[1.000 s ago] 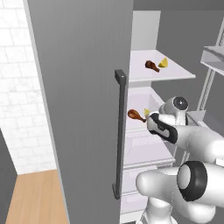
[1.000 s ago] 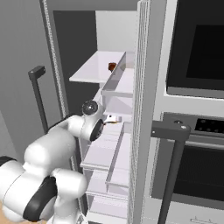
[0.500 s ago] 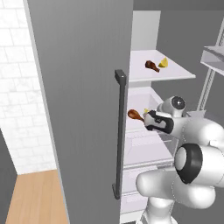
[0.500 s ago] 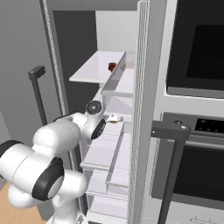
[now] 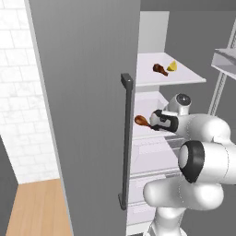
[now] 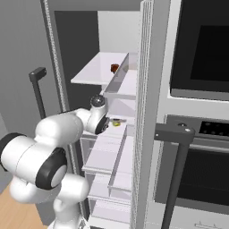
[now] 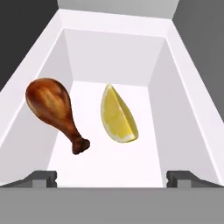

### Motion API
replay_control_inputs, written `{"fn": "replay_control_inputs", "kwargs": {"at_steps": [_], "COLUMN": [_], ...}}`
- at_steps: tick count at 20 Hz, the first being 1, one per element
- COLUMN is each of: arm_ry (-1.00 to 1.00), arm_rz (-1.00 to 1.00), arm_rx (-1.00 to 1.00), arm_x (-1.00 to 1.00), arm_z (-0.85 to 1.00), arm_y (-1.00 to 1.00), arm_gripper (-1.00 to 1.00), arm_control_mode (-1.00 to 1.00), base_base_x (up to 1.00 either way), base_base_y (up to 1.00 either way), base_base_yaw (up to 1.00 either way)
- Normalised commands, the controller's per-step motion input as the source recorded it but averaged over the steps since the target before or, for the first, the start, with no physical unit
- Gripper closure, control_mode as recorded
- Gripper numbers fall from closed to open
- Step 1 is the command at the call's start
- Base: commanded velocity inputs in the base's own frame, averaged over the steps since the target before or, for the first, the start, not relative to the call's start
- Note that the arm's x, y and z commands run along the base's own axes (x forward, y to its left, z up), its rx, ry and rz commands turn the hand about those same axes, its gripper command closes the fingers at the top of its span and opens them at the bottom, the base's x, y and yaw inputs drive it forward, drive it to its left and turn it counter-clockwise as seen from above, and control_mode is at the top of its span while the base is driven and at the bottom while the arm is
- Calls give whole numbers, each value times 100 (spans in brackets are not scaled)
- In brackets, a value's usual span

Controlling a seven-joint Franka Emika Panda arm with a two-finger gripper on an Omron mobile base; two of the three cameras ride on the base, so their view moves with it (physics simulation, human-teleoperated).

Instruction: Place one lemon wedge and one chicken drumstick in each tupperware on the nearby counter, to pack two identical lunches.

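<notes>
In the hand view a reddish-brown chicken drumstick lies left of a yellow lemon wedge on a white fridge shelf, bone end toward me. My gripper is open just in front of both, its fingertips spread wide and holding nothing. From the left base view the gripper sits right beside this drumstick. The shelf above holds a second drumstick and a second lemon wedge. The lower wedge shows past the hand in the right base view. The tupperware and the counter are out of view.
The open grey fridge door with its dark vertical handle stands close on the arm's left. White shelf walls hem in the hand on both sides. Drawers lie below. A built-in oven is on the right.
The arm has reached further into the fridge, bringing the hand closer to the drumstick on the middle shelf. The food has not moved.
</notes>
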Motion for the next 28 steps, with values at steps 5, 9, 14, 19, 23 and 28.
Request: {"fn": "replay_control_inputs", "kwargs": {"at_steps": [5, 9, 14, 19, 23, 28], "arm_ry": [-1, 0, 0, 0, 0, 0], "arm_rz": [0, 0, 0, 0, 0, 0], "arm_rx": [0, 0, 0, 0, 0, 0], "arm_x": [6, 33, 42, 35, 35, 7], "arm_z": [-16, -21, -24, -30, -22, -44], "arm_y": [-8, -16, -4, 0, 0, -4], "arm_gripper": [-100, -100, -100, -100, -100, 100], "arm_control_mode": [-100, -100, -100, -100, -100, -100], "base_base_x": [0, 0, 0, 0, 0, 0], "base_base_y": [0, 0, 0, 0, 0, 0], "base_base_yaw": [0, 0, 0, 0, 0, 0]}}
